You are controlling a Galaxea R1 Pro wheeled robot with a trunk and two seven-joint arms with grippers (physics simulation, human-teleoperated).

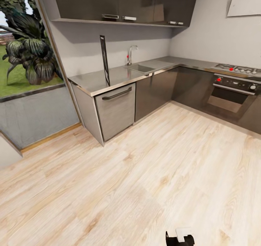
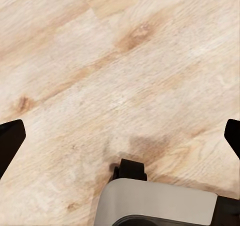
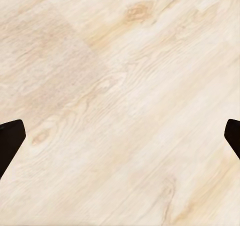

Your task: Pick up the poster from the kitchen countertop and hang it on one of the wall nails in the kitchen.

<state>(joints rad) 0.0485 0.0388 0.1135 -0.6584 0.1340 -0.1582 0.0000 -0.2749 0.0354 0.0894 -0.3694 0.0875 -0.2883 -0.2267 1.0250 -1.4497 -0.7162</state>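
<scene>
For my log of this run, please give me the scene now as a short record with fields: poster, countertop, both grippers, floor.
poster: stands upright, seen edge-on, on the countertop left of the sink
countertop: grey steel, L-shaped, hob at its far right
left gripper: open, above bare wooden floor
right gripper: open, holds nothing
floor: light wood planks between robot and cabinets

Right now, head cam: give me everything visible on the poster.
The poster is seen nearly edge-on, so it reads as a thin, tall, dark strip with a black frame edge; its artwork cannot be made out. It stands upright, slightly tilted, with its bottom edge on the kitchen countertop, near the front edge above the dishwasher and to the left of the sink. Nothing else touches it. It is across the wooden floor from the robot.
</scene>
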